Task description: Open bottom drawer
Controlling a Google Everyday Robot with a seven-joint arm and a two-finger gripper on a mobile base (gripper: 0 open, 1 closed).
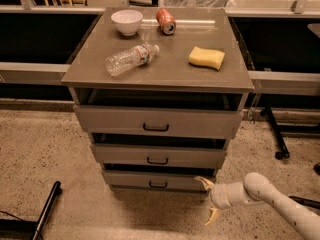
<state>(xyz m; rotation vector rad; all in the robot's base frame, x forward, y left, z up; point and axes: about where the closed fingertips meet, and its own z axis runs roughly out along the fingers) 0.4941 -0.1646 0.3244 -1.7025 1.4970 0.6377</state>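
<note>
Facing camera: bottom drawer (158,180), long axis sideways; spread hand (206,200) beside its right end.
</note>
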